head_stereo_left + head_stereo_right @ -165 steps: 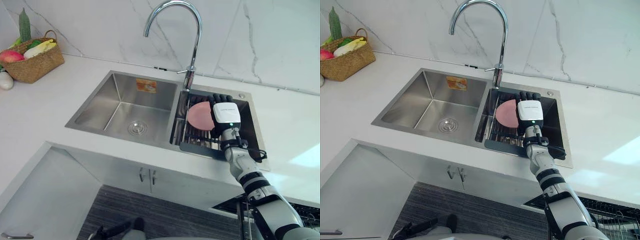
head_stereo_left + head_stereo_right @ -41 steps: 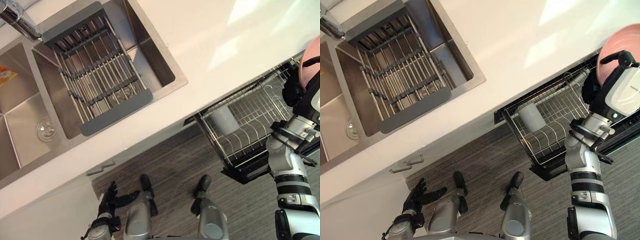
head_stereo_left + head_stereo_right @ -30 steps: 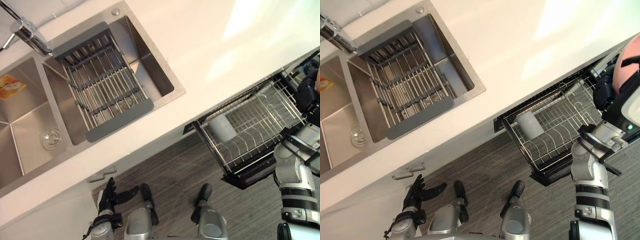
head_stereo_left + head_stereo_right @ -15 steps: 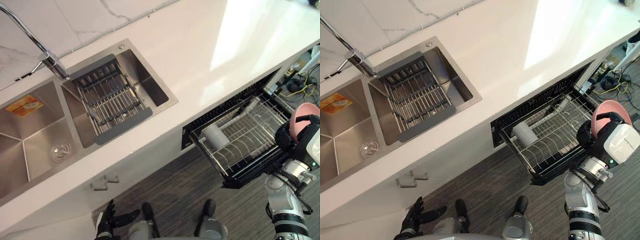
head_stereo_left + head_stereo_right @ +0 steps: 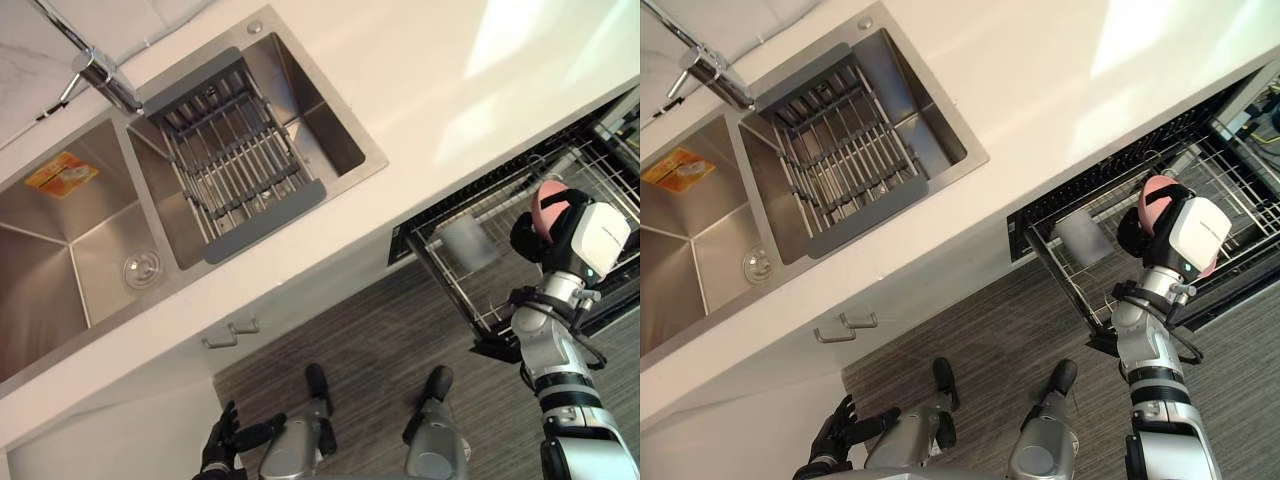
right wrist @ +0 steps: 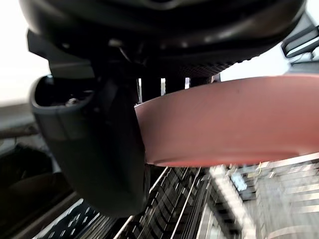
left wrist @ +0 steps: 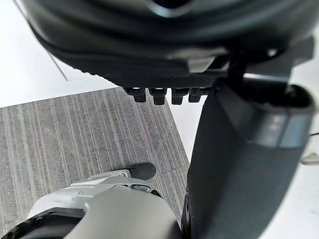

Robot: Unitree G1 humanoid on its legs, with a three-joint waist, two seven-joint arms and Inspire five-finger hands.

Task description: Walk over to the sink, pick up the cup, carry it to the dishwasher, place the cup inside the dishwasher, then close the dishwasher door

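Pink cup [image 5: 1155,190], pinched by the right hand's [image 5: 1137,236] curled fingers over the rack [image 5: 1240,215], could knock the grey cup [image 5: 1080,238] just left.

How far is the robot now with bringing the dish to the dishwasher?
Done: the pink dish is out of the sink, gripped by the right hand over the pulled-out dishwasher rack. In hand: setting it into that rack. Left: letting go and closing the dishwasher. The left hand hangs open, idle.
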